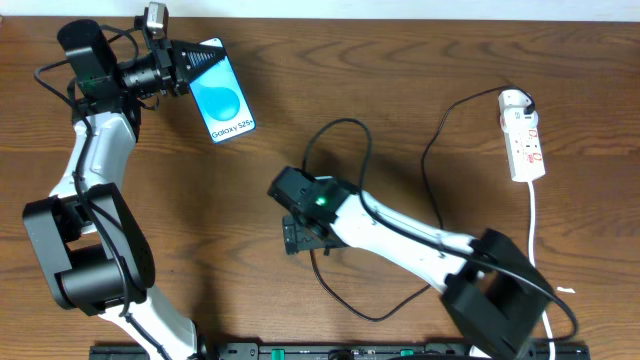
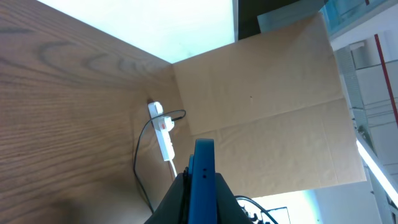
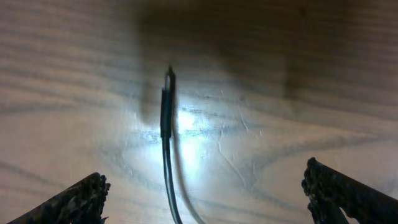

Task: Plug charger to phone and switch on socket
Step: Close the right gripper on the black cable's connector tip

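Hovering right gripper point(image 3: 205, 194), jaws wide, over charger point(image 3: 166, 112) plug lying flat on table point(image 1: 400, 60); left gripper point(image 1: 190, 58) clamps phone point(image 1: 226, 95), far corner. Risk: thin plug skids or twists, port misaligned.

1. Table point(image 1: 400, 80): brown wood with a clear grain, smooth, low sheen; a bright patch of glare on it in the right wrist view.
2. Phone point(image 1: 222, 95): glossy blue screen.
3. Socket point(image 1: 524, 140): smooth white plastic, slight shine.
4. Charger point(image 3: 165, 115): black cable, matt, rubbery-looking sheath.
5. Right gripper point(image 3: 204, 190), fingers point(image 3: 339, 196): black, with coarse, pitted tips.
6. Board point(image 2: 267, 112): matt brown, cardboard-like, faintly creased.
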Robot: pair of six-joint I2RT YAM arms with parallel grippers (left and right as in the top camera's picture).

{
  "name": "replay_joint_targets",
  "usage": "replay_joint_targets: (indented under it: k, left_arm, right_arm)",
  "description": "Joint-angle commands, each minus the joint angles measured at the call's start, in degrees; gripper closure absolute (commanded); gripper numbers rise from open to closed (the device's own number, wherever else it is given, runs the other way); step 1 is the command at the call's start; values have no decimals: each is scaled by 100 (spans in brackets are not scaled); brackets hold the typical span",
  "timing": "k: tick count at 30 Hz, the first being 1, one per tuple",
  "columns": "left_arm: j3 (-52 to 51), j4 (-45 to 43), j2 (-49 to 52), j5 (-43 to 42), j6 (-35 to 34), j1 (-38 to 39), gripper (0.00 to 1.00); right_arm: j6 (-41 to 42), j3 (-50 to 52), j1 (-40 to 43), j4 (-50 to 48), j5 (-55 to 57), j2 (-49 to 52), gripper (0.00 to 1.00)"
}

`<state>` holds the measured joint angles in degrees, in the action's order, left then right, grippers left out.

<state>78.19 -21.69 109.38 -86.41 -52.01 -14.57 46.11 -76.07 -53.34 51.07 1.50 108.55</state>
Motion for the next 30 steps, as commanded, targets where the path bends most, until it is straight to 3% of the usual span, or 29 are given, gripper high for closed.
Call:
replay_joint_targets:
  k: [1,10,16,22,30]
  left_arm:
    - [-35,-50,-168,-37,98,-26,93]
    - [-35,-50,-168,59,94,-186,93]
    - [-35,-26,-168,72,92,-273,93]
    - [-35,-26,-168,72,92,-273,93]
    - [-35,-26,-168,48,92,-273,93]
  right_arm:
    - [90,-319,-55,103,221,212,1]
    - [568,-310,-94,63,284,221,1]
    - [835,-308,-155,-223,245,240,9]
    - [962,-299,-269,-372,245,485,3]
    - [962,-299,-258,-372,262,656,3]
